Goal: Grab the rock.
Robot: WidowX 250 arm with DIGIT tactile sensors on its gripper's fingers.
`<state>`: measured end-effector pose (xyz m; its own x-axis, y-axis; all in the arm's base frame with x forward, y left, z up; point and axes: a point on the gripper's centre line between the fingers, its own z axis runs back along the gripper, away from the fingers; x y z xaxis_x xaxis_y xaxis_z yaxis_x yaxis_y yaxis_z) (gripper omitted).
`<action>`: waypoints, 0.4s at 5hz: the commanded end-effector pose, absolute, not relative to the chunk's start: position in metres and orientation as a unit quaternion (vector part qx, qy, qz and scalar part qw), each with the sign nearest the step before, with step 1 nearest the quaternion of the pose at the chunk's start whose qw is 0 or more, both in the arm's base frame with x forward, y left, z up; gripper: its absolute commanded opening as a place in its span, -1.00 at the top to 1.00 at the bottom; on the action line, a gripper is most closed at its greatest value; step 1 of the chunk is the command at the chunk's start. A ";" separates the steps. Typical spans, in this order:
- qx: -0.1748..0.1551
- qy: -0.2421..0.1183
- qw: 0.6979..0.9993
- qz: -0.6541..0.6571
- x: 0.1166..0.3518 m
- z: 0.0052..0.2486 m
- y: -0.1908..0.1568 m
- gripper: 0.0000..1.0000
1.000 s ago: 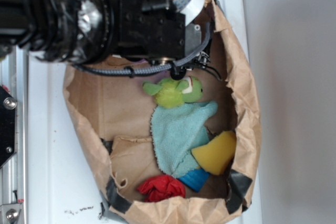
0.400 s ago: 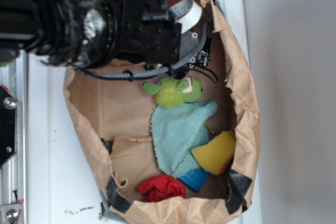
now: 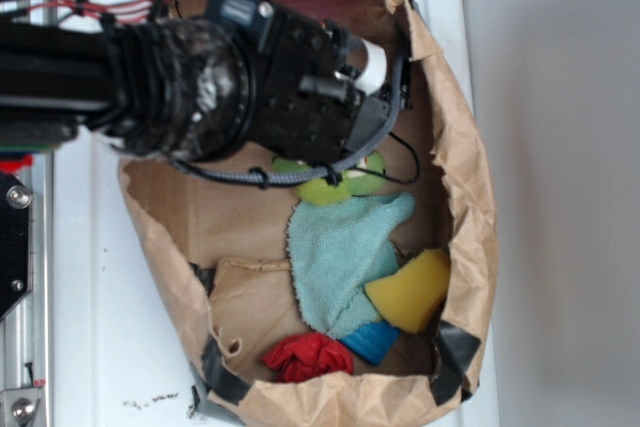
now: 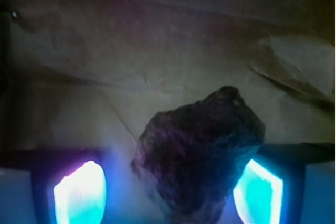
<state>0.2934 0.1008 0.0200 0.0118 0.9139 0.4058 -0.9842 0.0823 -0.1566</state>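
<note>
Since a second ago the arm [image 3: 150, 97] has swung lower in the outside view, deeper over the paper bag [image 3: 470, 237], and its black body now covers part of the green plush toy [image 3: 335, 187], whose head was in full sight before. The white roll near the wrist has also dropped further inside the bag's rim. Everything else in the bag lies as it did: the light blue cloth [image 3: 345, 257], the yellow sponge [image 3: 412, 292], the blue thing [image 3: 372, 340] under it and the red cloth bundle [image 3: 308, 357]. The bag sits on a white worktop [image 3: 110, 347].

In the outside view the fingers and the rock are both hidden under the arm. The wrist view shows them: the rock [image 4: 202, 153], a dark, rough, pitted lump, lies on the brown paper floor of the bag, between the two glowing fingers [image 4: 80, 192]. The gripper [image 4: 168, 192] stands wide apart, one finger at the lower left and one at the lower right. The rock sits nearer the right finger, its edge just beside or touching it; which of the two cannot be told. A clear gap of paper separates it from the left finger. The rock's lower end runs out of the bottom of the view.
</note>
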 end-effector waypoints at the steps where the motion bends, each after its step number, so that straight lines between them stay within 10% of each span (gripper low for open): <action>1: 0.088 -0.215 0.698 0.677 0.280 0.024 0.103 -1.00; 2: 0.077 -0.224 0.706 0.667 0.279 0.025 0.103 1.00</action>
<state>0.2894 0.0987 0.0168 0.0258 0.9074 0.4195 -0.9799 0.1060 -0.1690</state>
